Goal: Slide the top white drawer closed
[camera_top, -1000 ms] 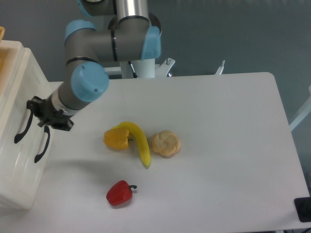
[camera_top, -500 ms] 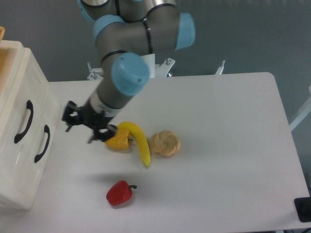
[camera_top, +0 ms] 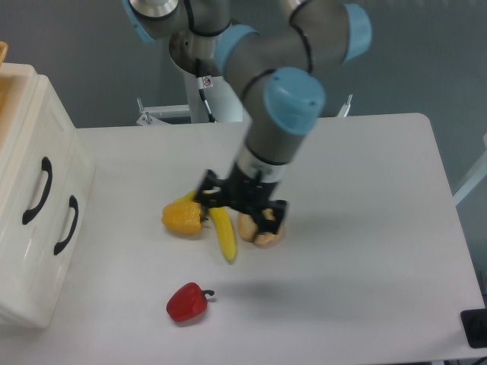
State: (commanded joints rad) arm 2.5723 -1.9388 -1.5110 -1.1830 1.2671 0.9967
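At nine o'clock of the table [camera_top: 358, 190], against its left edge, we see the white cabinet [camera_top: 30, 304] with two drawers. The top white drawer [camera_top: 19, 163] is the upper one, with its black curved handle [camera_top: 36, 191] on the front; the lower drawer [camera_top: 57, 258] carries its own handle [camera_top: 65, 225] just beside it. Both fronts seem to lie flush in one plane, so we judge the top drawer is already pushed in, or very nearly so.

The drawer front faces toward three o'clock, to the middle of the table. Its sliding axis runs from three to nine o'clock, and the handle's long axis runs roughly from twelve to six, a little tilted.

The gripper [camera_top: 242, 207] is well apart from the cabinet, near the centre of the table. It hangs over the banana [camera_top: 223, 232], between the yellow pepper [camera_top: 183, 218] and the round bun [camera_top: 262, 232], which it partly covers. We cannot tell how wide the jaws stand, because the dark fingers merge with the mount from this view, and we see nothing held between them. The red pepper [camera_top: 187, 302] lies toward six o'clock, alone.

In our judgement the closing step is finished and the arm is in retreat position. If any gap remains at the drawer, which we cannot see here, the next move calls for going toward nine o'clock and pressing flat on the front, beside the handle, along the sliding axis.
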